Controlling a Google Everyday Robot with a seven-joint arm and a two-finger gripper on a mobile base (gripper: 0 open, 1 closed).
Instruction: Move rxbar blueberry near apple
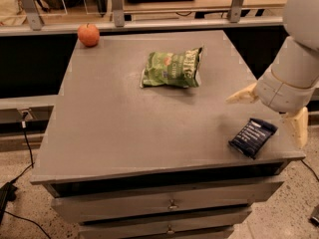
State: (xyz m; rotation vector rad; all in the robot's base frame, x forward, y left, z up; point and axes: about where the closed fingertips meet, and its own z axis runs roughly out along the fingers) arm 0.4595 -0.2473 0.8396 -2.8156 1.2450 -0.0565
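The rxbar blueberry (251,137), a small flat navy bar with pale lettering, lies near the table's front right corner. The apple (88,34), round and orange-red, sits at the far left corner of the table. My gripper (265,122) reaches in from the right edge, just above and beside the bar. It is open and empty: one pale finger (241,95) points left over the table and the other (300,126) points down past the right edge. It is far from the apple.
A crinkled green chip bag (172,68) lies in the middle far part of the grey table (124,128), between bar and apple. Drawers sit under the table front. A rail with metal posts runs behind the table. Cables lie on the floor at the left.
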